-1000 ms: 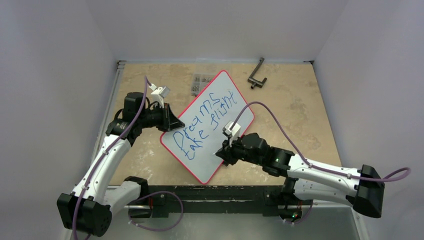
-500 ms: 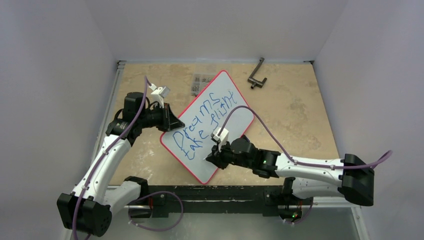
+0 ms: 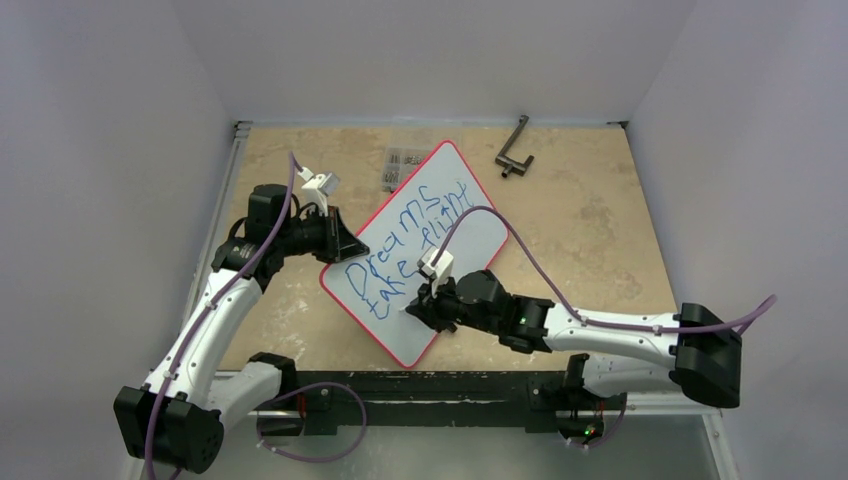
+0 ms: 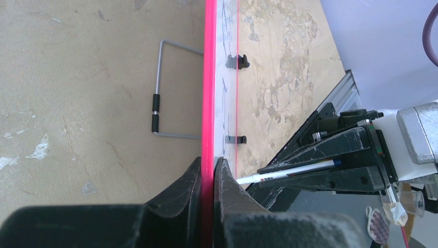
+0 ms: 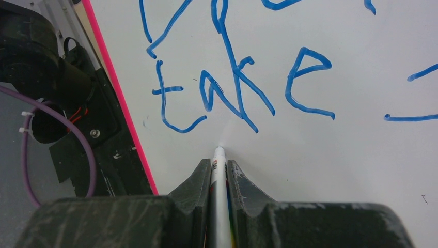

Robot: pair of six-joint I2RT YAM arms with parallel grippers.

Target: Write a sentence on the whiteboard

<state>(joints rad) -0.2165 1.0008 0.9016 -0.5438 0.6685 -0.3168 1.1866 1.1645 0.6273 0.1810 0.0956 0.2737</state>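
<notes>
The whiteboard (image 3: 478,232) lies slantwise mid-table, white with a thin red rim. The sentence (image 3: 405,240) is blue handwriting in two lines, "Dreams" above "take flight". My left gripper (image 3: 346,246) is shut on the board's left red rim (image 4: 208,103), one finger on each face. My right gripper (image 3: 414,306) is shut on a white marker (image 5: 219,173). The marker's tip (image 5: 219,149) points at bare white just below the word "take" (image 5: 232,93); whether it touches I cannot tell. The left wrist view shows the marker (image 4: 289,172) side-on, near the board's face.
A dark metal bracket (image 3: 514,150) lies at the back right. A small grey pack (image 3: 397,167) sits behind the board's far corner. A wire stand (image 4: 156,98) shows on the board's back side. The black rail (image 3: 430,385) runs along the near edge.
My right gripper has carried the marker leftward from the board's lower right edge to a spot under "take". The left gripper and the board have not moved.
</notes>
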